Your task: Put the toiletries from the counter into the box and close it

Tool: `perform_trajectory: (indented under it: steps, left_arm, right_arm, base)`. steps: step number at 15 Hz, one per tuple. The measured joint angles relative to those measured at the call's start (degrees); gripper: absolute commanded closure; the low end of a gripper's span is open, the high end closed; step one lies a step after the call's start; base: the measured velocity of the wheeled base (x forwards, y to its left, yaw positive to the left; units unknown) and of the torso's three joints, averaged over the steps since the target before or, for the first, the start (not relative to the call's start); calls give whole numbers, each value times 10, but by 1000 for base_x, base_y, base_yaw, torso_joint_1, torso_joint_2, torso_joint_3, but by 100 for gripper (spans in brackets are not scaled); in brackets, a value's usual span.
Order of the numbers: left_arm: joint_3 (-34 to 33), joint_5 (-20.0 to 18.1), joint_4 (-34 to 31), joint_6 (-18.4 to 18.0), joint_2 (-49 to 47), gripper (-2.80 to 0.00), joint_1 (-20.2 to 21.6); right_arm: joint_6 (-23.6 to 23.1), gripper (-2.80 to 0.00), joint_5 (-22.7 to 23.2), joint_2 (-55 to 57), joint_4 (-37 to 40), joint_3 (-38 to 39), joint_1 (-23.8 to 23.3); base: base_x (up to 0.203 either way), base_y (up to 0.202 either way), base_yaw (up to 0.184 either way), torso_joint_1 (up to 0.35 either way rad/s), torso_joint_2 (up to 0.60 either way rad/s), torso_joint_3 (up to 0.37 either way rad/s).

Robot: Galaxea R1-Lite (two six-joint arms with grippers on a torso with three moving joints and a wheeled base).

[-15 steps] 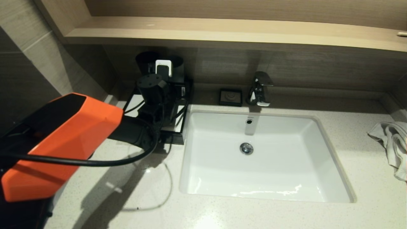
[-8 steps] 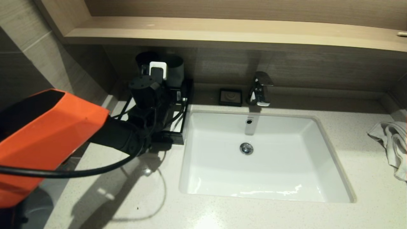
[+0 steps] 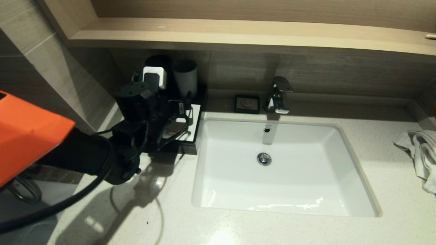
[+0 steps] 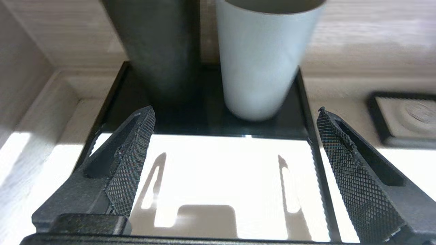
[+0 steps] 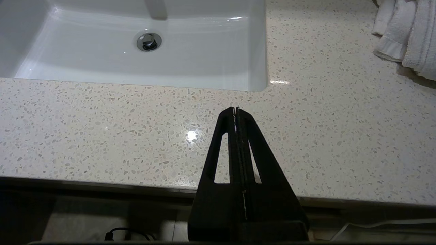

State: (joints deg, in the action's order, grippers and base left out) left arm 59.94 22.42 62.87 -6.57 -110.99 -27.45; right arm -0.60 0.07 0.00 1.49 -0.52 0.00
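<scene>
Counter (image 3: 238, 231): pale cream speckled stone, glossy; white rect. sink basin (image 3: 282, 170) sunk in the middle, chrome drain at its centre.
Box (image 4: 218, 177): low black rect. case w/ bright white flat top panel, thin black rim; sits at the counter's back-left corner, just beside the sink's left edge.
Cups: dark grey tumbler (image 4: 160, 44) and pale grey tumbler (image 4: 262, 58), both smooth, tapered, upright on the black rear strip of the box.
Left gripper (image 4: 235, 143): hangs above the front of the box, jaws spread wide, nothing between them; fingers (image 4: 131, 166) black, wedge-shaped, w/ cross-hatched mesh pads. White panel lies below and between the jaws, apart from them; their shadows fall on it.
Left arm: orange shell, black cable, enters from the left in the head view.
Right gripper (image 5: 235, 110): parked over the counter's front edge, near the sink's front-right corner; two black triangular fingers pressed together, holding nothing.
Toiletries: not visible in any view.
Dish (image 3: 247, 103): small black square, behind the sink, left of the chrome tap (image 3: 279, 95).
Towel (image 3: 420, 153): white cloth, crumpled, far right of the counter.
Shelf (image 3: 238, 34): light wood, above.
</scene>
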Motion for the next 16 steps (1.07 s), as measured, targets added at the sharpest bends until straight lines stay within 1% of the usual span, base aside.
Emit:
perform_trajectory:
  steps: [2, 3, 4, 7, 12, 14, 16]
  left_arm:
    - [-48, 0, -1, 6, 40, -280, -6]
    - [-74, -1, -1, 9, 63, -216, -10]
    - [-103, 0, -1, 11, 87, 0, -13]
    - [-190, -1, -2, 12, 158, 0, -22]
    - [-303, -1, 1, 13, 245, 0, -24]
    - [-333, -2, 1, 13, 270, 0, -14]
    - [-353, -3, -2, 13, 290, 0, 10]
  right_arm:
    - [0, 0, 0, 0, 0, 0, 0]
    - [0, 0, 0, 0, 0, 0, 0]
    - [0, 0, 0, 0, 0, 0, 0]
    - [0, 0, 0, 0, 0, 0, 0]
    - [0, 0, 0, 0, 0, 0, 0]
    - [0, 0, 0, 0, 0, 0, 0]
    - [0, 0, 0, 0, 0, 0, 0]
  base:
    - [0, 0, 0, 0, 0, 0]
    - [0, 0, 0, 0, 0, 0]
    - [0, 0, 0, 0, 0, 0]
    - [0, 0, 0, 0, 0, 0]
    - [0, 0, 0, 0, 0, 0]
    - [0, 0, 0, 0, 0, 0]
    - [0, 0, 0, 0, 0, 0]
